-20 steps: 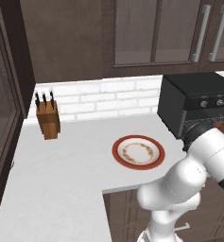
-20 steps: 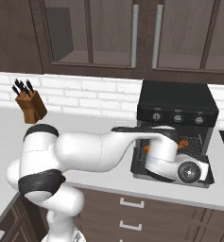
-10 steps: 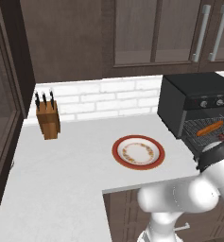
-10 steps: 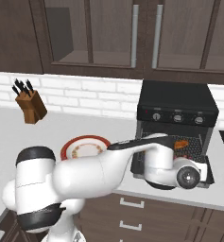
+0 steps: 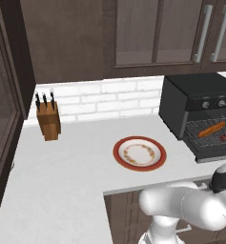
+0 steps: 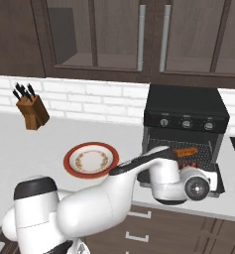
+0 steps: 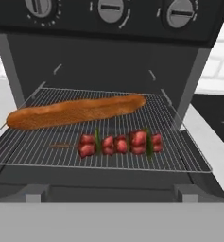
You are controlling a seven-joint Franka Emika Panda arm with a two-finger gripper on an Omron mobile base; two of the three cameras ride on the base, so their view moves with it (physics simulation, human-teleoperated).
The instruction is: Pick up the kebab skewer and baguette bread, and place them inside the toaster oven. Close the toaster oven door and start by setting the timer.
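Knives stand in a wooden block (image 5: 48, 119) at the far left of the counter (image 5: 62, 181), against the white brick wall. Right of it, well apart, lies a red-rimmed plate (image 5: 139, 153) with nothing on it. Further right sits the black oven (image 6: 185, 119), its door (image 7: 108, 186) dropped open and three knobs (image 7: 110, 8) along its top front. On the wire rack (image 7: 38, 146) inside, the baguette (image 7: 75, 111) lies lengthwise toward the back, and the skewer (image 7: 118, 143) lies just in front of it, apart from it, both flat on the wires. The white arm reaches low in front of the open door; the claw is spread wide and holds nothing.
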